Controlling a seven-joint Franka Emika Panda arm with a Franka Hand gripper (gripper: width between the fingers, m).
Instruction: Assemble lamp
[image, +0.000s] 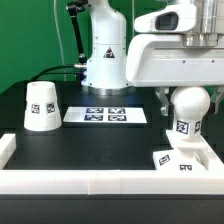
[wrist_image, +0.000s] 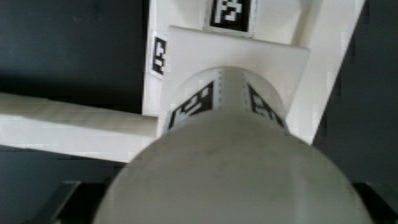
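My gripper (image: 188, 98) is shut on the round white bulb (image: 189, 106) at the exterior view's right and holds it upright. The bulb's tagged neck (image: 183, 128) points down, just above the flat angular base block (image: 176, 158) near the table's front right corner. In the wrist view the bulb (wrist_image: 222, 165) fills the picture between my dark fingers (wrist_image: 61, 203), with the tagged base (wrist_image: 235, 40) beyond it. The cone-shaped shade (image: 41, 106) stands on its wide end at the exterior view's left, far from the gripper.
The marker board (image: 106, 115) lies on the black table behind the middle. The white robot pedestal (image: 105, 55) stands at the back. A low white wall (image: 80, 182) runs along the table's front edge and also shows in the wrist view (wrist_image: 54, 120).
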